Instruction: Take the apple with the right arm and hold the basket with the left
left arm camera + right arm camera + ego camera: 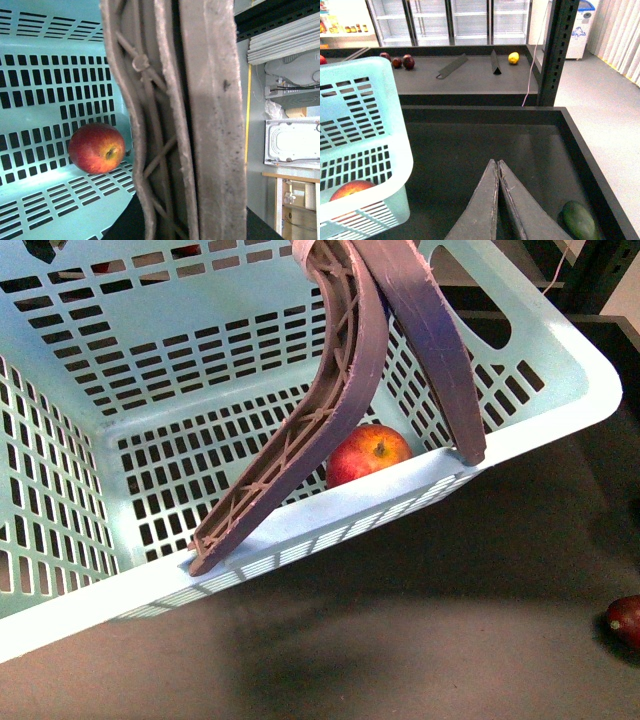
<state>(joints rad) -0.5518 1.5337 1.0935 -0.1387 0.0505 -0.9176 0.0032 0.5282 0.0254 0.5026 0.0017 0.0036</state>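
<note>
Beside the basket, only its wrist view shows the right hand pressed together.

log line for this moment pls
apple: in basket | right claw: shut, empty, outside basket | left claw: not in view

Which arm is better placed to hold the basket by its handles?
Left, most likely. Its wrist camera has the handles filling the view right in front of it. The right gripper is shut and empty over the dark tray, outside the basket and away from the handles.
</note>
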